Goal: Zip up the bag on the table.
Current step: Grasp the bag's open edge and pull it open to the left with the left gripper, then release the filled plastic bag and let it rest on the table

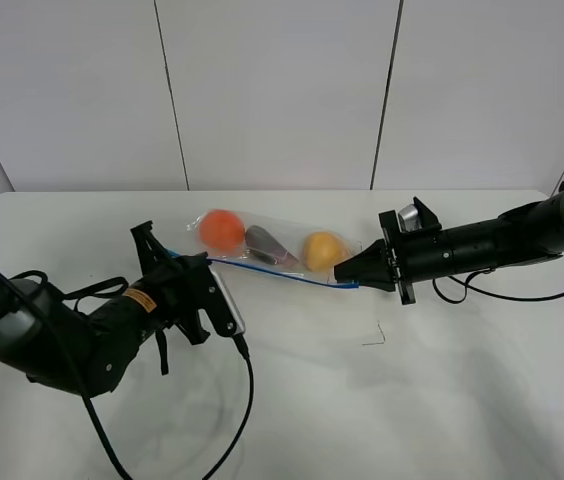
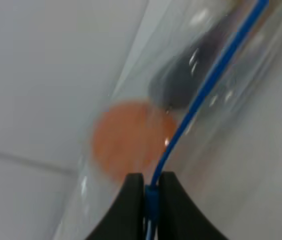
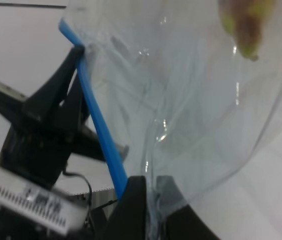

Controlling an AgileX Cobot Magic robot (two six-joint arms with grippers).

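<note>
The left tool [image 1: 204, 262] sits left of centre on the surface [image 1: 432, 400]. Its fingers are pressed together on the left end of the blue strip [image 1: 274, 270], and the left wrist view shows the strip [image 2: 207, 82] running straight out of that pinch [image 2: 151, 194]. A black cable [image 1: 248, 385] loops from this arm toward the near edge, well clear of the bag [image 1: 280, 232].

The bag stretches between the two tools across the far middle of the surface. The strip is on its near side and pulled nearly straight. Inside it, from the left, are an orange [image 1: 222, 229], an eggplant [image 1: 267, 245] and a yellow fruit [image 1: 323, 250]. All three sit behind the strip, not over it. I cannot tell whether the bag rests on the surface.

The right tool [image 1: 343, 270] is clamped on the right end of the bag. In its wrist view the jaws [image 3: 150, 196] close on clear film beside the strip [image 3: 99, 131].

A small dark mark [image 1: 374, 338] lies on the surface nearer than the right tool, apart from everything. A panelled wall [image 1: 282, 90] stands behind.
</note>
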